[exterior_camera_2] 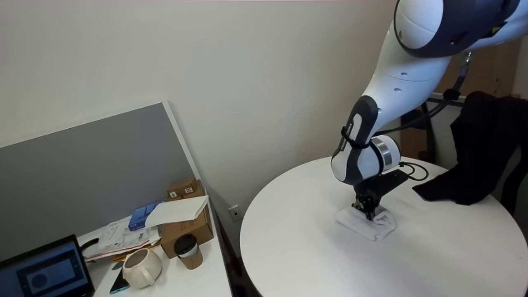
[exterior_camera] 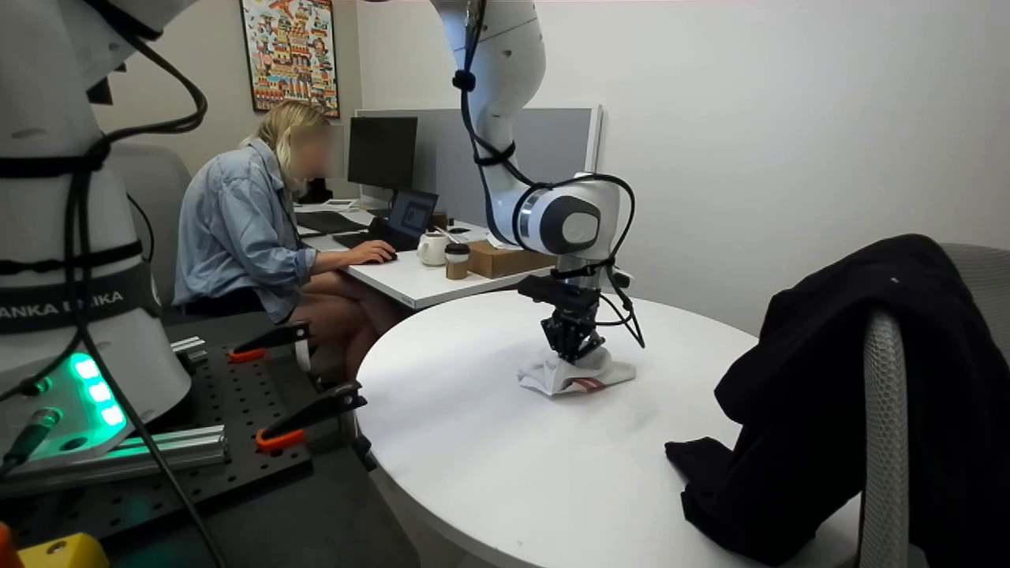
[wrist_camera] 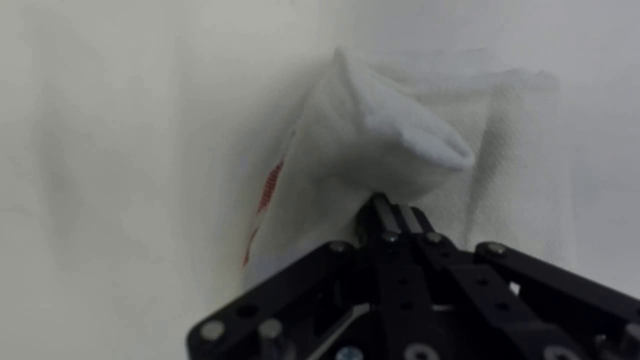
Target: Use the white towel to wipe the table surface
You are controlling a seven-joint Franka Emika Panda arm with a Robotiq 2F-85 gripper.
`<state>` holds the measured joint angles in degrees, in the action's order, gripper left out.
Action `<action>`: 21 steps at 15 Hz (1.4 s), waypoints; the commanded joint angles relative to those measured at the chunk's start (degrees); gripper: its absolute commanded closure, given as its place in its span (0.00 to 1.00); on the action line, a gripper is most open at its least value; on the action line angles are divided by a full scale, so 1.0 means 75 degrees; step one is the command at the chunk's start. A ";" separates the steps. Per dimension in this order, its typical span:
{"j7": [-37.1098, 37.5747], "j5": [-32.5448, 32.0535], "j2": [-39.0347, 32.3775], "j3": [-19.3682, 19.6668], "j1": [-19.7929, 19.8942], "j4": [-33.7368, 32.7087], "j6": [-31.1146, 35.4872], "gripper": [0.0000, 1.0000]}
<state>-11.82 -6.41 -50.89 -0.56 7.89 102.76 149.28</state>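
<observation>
gripper (wrist_camera: 398, 204) is pointing down with its fingers (wrist_camera: 384, 215) pinched together on a bunched-up bit of the white towel (wrist_camera: 380, 150), which lies crumpled on the round white table (exterior_camera: 473, 450), reddish marking (wrist_camera: 270, 187) along one edge. The arm (exterior_camera_2: 412, 78) reaches down from above. There's a black garment (exterior_camera: 821, 386) slung over a chair (exterior_camera: 885, 442), part of it over the tabletop. Also a white desk (exterior_camera: 410, 282) nearby with a mug (exterior_camera_2: 142, 270), a lidded cup (exterior_camera_2: 191, 258) just beside a cardboard box (exterior_camera_2: 185, 231), and someone in a blue shirt (exterior_camera: 237, 225) sitting at a laptop (exterior_camera: 412, 217)
</observation>
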 commanded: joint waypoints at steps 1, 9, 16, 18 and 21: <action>-0.0550 -0.0037 0.0545 -0.0358 -0.0020 0.1743 0.0468 1.00; 0.0223 -0.0715 0.1017 -0.0270 -0.1846 0.2931 0.1230 1.00; 0.1566 -0.1572 0.0435 0.0267 -0.3968 0.1510 0.0955 1.00; 0.1696 -0.1546 0.0271 0.0350 -0.4136 0.1006 0.0845 1.00; 0.1713 -0.1479 0.0010 0.0504 -0.4082 0.0367 0.0810 1.00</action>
<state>-0.47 -16.31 -47.07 1.73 -23.01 111.82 156.19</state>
